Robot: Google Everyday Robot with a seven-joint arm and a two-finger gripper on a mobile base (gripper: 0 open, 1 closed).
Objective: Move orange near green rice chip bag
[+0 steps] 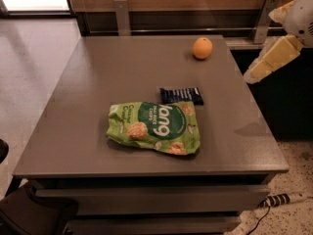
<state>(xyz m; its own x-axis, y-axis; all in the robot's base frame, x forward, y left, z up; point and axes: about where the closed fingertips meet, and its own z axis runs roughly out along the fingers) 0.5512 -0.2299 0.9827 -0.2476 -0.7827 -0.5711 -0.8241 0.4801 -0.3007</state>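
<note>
The orange [202,48] sits at the far right of the grey table [88,111], by itself. The green rice chip bag [155,126] lies flat near the table's middle front, white lettering up. My gripper [255,73], cream-coloured, hangs off the table's right edge. It is to the right of the orange, a little nearer than it, and holds nothing that I can see. The white arm [299,13] reaches in from the upper right corner.
A small dark blue wrapper [182,95] lies just behind the bag, touching its far edge. A wooden wall with metal brackets [122,16] runs behind the table. A power strip [286,198] lies on the floor at the lower right.
</note>
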